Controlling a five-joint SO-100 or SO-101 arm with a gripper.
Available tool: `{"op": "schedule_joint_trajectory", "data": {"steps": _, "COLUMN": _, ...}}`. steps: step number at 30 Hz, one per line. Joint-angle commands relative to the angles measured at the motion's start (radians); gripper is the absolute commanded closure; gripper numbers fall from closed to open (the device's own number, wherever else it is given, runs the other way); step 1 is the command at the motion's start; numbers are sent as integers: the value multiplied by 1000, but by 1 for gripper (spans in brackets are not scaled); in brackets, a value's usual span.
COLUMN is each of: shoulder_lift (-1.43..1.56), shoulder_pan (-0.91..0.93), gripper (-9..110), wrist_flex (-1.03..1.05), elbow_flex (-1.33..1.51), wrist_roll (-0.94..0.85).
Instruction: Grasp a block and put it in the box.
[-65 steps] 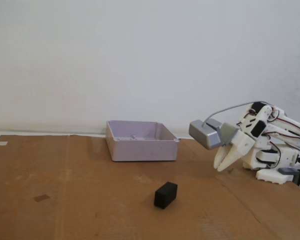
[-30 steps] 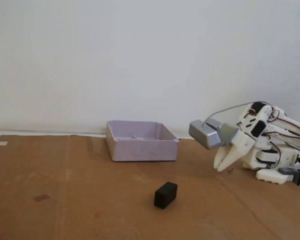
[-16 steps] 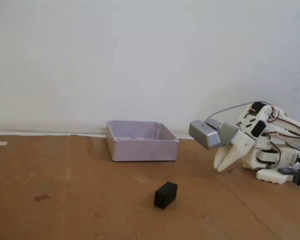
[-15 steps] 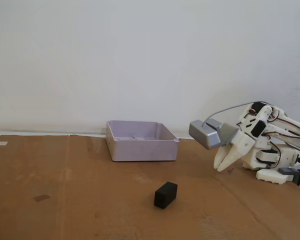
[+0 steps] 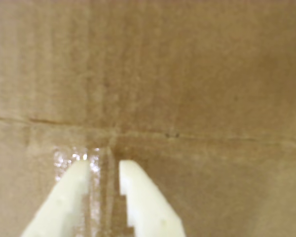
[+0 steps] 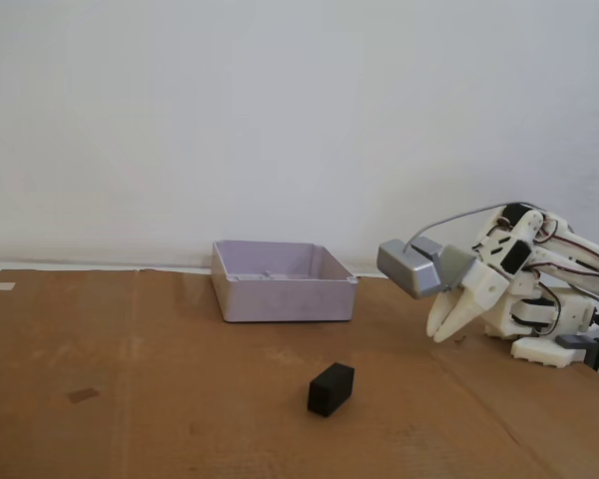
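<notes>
A small matte black block [image 6: 330, 388] lies on the brown cardboard in the fixed view, in front of the box. The box [image 6: 283, 282] is a shallow pale lilac-grey tray further back, and looks empty. My gripper [image 6: 439, 333] is at the right, folded low near the arm's base, tips close to the cardboard, well right of the block. In the wrist view the two white fingers [image 5: 71, 195] stand slightly apart with nothing between them, and my gripper [image 5: 102, 165] sees only cardboard. Block and box are out of the wrist view.
The white arm base [image 6: 549, 319] and its cables sit at the right edge. A grey camera housing [image 6: 414, 265] rides on the wrist. A cardboard seam [image 5: 187, 136] and a shiny tape patch [image 5: 71, 159] lie under the gripper. A white wall stands behind.
</notes>
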Motion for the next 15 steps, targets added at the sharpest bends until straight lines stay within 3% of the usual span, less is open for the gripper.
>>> {"op": "schedule_joint_trajectory", "data": {"steps": 1, "shoulder_lift": 18, "shoulder_pan": 15, "gripper": 95, "wrist_flex": 175, "elbow_flex": 40, "wrist_roll": 2}}
{"op": "schedule_joint_trajectory", "data": {"steps": 15, "shoulder_lift": 18, "shoulder_pan": 5, "gripper": 96, "wrist_flex": 173, "elbow_flex": 40, "wrist_roll": 5}}
